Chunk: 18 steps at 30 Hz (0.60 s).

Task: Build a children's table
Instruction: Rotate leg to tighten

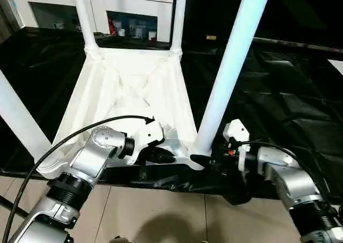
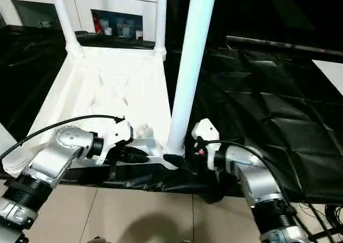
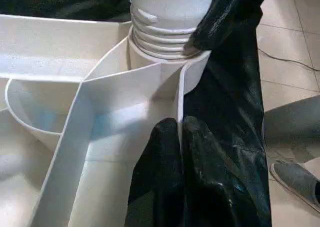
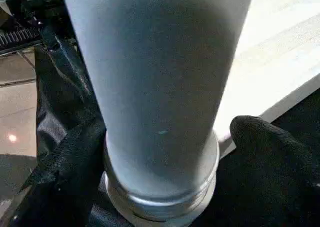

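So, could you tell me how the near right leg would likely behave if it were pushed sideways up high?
The leg is a tall, smooth tube, so it would probably lever hard on its corner socket. It looks like hollow plastic, likely light. The upturned tabletop rests on the work table near its edge, so it might slide.

forearms point(image 1: 91, 160): silver, ribbed black cuffs | wrists: white housings | cable point(image 1: 64, 138): black | pincer fingers point(image 3: 170, 157): black

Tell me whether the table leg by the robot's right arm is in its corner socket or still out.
In. The leg stands upright with its threaded base seated in the tabletop's near corner socket.
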### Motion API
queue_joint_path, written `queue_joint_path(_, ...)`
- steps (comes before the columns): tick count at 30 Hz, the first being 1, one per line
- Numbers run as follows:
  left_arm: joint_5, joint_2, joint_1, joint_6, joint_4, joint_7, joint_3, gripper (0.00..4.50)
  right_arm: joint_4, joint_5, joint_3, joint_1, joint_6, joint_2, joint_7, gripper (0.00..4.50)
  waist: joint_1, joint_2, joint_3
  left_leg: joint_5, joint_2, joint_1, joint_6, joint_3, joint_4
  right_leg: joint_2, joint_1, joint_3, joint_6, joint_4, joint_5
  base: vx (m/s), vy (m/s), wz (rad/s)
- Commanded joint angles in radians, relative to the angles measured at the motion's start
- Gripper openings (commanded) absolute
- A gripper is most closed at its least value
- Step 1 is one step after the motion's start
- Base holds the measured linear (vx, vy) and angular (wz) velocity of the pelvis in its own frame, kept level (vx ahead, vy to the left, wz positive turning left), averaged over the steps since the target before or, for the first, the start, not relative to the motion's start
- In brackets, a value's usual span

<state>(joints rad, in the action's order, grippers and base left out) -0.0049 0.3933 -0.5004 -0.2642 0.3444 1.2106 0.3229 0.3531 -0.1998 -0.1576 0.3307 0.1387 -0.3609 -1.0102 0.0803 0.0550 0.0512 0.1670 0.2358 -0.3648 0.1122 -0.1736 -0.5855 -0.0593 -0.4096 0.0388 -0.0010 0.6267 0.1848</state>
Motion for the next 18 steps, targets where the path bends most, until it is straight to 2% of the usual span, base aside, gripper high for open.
queue_joint_path(1,-0.025,-0.010,0.024,-0.012,-0.014,-0.004,-0.001,0.00,0.022,0.012,0.014,0.029,-0.017,-0.015,0.007,3.84,0.003,0.010,-0.059,0.216,-0.008,0.003,-0.029,-0.010,0.064,-0.058,0.047,-0.031,-0.166,-0.083,0.268,0.000,0.000,0.00)
queue_joint_path(4,-0.022,-0.007,0.023,-0.008,-0.009,-0.009,-0.001,0.00,0.036,0.011,0.008,0.036,-0.024,-0.017,-0.001,3.64,0.003,0.014,-0.058,0.223,-0.008,0.005,-0.030,-0.011,0.064,-0.059,0.045,-0.031,-0.157,-0.086,0.292,0.000,0.000,0.00)
queue_joint_path(8,-0.024,-0.003,0.027,-0.013,-0.014,-0.010,-0.002,0.00,0.043,0.011,0.010,0.039,-0.026,-0.014,-0.002,3.30,0.002,0.014,-0.058,0.222,-0.007,0.004,-0.030,-0.010,0.065,-0.058,0.045,-0.031,-0.152,-0.086,0.300,0.000,0.000,0.00)
queue_joint_path(9,-0.026,-0.007,0.028,-0.019,-0.016,-0.018,-0.006,0.00,0.050,0.008,0.019,0.042,-0.029,-0.005,0.011,3.10,0.001,0.017,-0.057,0.227,-0.007,0.003,-0.030,-0.010,0.065,-0.058,0.044,-0.030,-0.151,-0.086,0.308,0.000,0.000,0.00)
queue_joint_path(11,-0.030,-0.011,0.030,-0.028,-0.017,-0.027,-0.010,0.00,0.066,0.010,0.027,0.046,-0.034,0.005,0.035,3.02,0.000,0.017,-0.057,0.227,-0.007,0.003,-0.028,-0.009,0.066,-0.059,0.044,-0.030,-0.152,-0.086,0.311,0.000,0.000,0.00)
queue_joint_path(14,-0.013,-0.041,0.020,-0.031,0.005,-0.093,-0.016,0.00,0.116,0.033,0.046,0.057,-0.040,0.043,0.147,2.82,-0.009,0.020,-0.055,0.234,-0.009,0.003,-0.016,-0.009,0.067,-0.059,0.041,-0.029,-0.147,-0.091,0.341,0.000,0.000,0.00)
queue_joint_path(15,0.005,-0.073,0.007,-0.032,0.033,-0.153,-0.019,0.00,0.151,0.050,0.060,0.064,-0.040,0.077,0.235,2.79,-0.015,0.024,-0.055,0.241,-0.010,0.000,-0.011,-0.008,0.067,-0.059,0.043,-0.028,-0.138,-0.092,0.360,0.000,0.000,0.00)
queue_joint_path(18,0.038,-0.145,-0.039,-0.035,0.109,-0.260,-0.015,0.00,0.189,0.058,0.086,0.080,-0.013,0.169,0.403,2.75,-0.021,0.023,-0.054,0.259,-0.012,0.004,-0.002,-0.008,0.067,-0.058,0.037,-0.030,-0.118,-0.099,0.410,0.000,0.000,0.00)
